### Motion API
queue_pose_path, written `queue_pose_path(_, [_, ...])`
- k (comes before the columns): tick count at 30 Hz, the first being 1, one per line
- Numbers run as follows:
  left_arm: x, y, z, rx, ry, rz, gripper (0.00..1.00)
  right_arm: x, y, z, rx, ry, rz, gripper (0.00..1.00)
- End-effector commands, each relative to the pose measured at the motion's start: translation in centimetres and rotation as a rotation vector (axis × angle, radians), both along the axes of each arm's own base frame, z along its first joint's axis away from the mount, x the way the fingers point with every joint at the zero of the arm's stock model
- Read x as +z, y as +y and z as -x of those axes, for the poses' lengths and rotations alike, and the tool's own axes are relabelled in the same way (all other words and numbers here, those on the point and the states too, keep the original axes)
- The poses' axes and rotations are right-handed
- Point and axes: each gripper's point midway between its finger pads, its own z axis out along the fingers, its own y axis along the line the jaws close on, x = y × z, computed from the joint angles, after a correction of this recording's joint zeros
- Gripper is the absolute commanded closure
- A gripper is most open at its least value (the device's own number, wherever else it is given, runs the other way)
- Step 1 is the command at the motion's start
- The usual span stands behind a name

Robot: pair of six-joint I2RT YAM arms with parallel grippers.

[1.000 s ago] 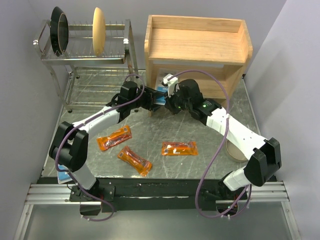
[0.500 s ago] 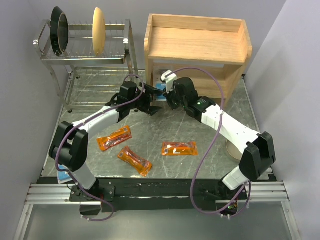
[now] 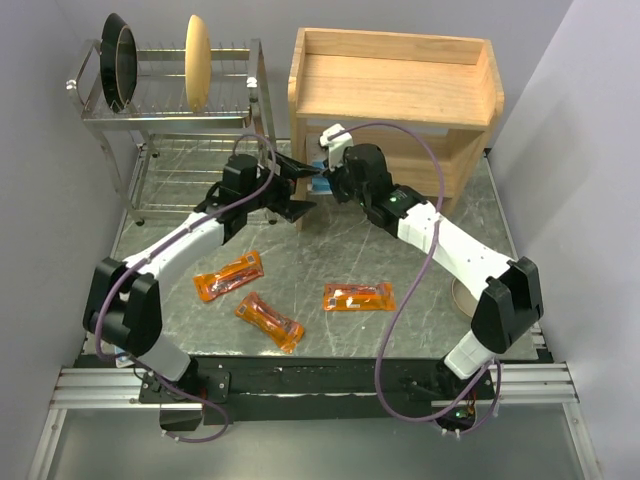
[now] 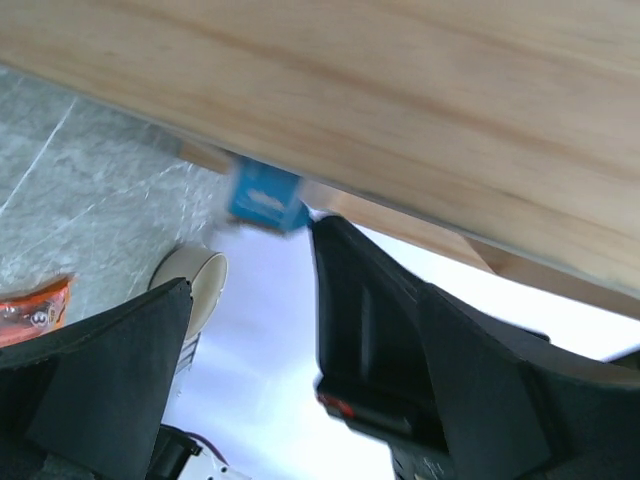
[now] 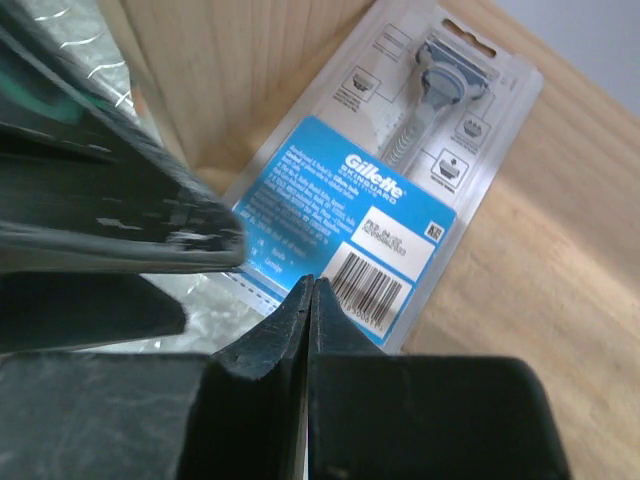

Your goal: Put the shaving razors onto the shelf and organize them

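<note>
Meeting tip to tip on nothing, the right jaws sit by the blue razor card (image 5: 400,190), partly on the lower board of the shelf (image 5: 560,260); an off-centre shove might swing it onto the tabletop (image 3: 340,255) or clip the spread left jaws.

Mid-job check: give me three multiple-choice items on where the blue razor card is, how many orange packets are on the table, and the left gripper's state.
1. Where on the shelf does the blue razor card lie? A top tier; B front of the lower tier; C propped on the raised back.
2. How many orange packets lie on the table? A one; B two; C three.
3. The left gripper is: A open; B shut on the card; C shut on a packet.

B: the card lies flat on the wood at the lower opening.
C: three lie apart in front of the arms.
A: its fingers stand wide apart, with nothing between them.
</note>
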Motion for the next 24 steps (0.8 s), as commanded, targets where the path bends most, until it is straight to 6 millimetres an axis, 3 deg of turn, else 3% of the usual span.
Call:
queue_pose_path(1, [4.6, 1.7, 0.7, -0.004, -0.124, 0.002, 0.01, 2.1, 1.3, -1.5, 0.007, -0.076, -0.022, 1.0])
queue_pose_path(5, [4.4, 3.3, 1.0, 0.015, -0.113, -0.031, 0.0, 1.6, 1.8, -1.7, 0.02, -0.077, -0.008, 1.0])
queue_pose_path(11, [5.5, 5.7, 1.1, 0.053, -0.17, -0.081, 0.01, 2.4, 1.8, -1.8, 0.02, -0.11, -0.008, 1.0])
queue_pose_path(24, [5.3, 8.9, 2.3, 0.009, -0.348, -0.304, 0.0, 0.4, 3.2, -3.2, 0.044, -0.111, 0.007, 1.0])
